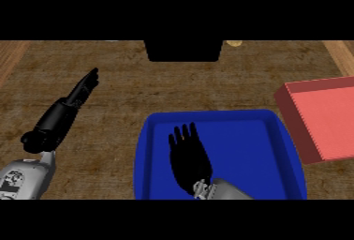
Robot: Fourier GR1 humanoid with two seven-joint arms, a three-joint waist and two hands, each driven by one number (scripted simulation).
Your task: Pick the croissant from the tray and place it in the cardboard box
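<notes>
A blue tray (pixel 276 140) sits at the lower middle of the wooden counter. My right hand (pixel 189 161) lies over the tray's left half, its fingers straight and pointing away from me. No croissant shows in the bare part of the tray, and the hand hides whatever is beneath it. A reddish open box (pixel 325 119) stands just right of the tray, cut off by the view's edge. My left hand (pixel 81 91) rests open at the left, well away from the tray, with its fingers stretched up and to the right.
A black block (pixel 184 50) stands at the counter's far edge, in the middle. A small tan thing (pixel 234 43) peeks in beside it at the top. Bare wood lies between my left arm and the tray.
</notes>
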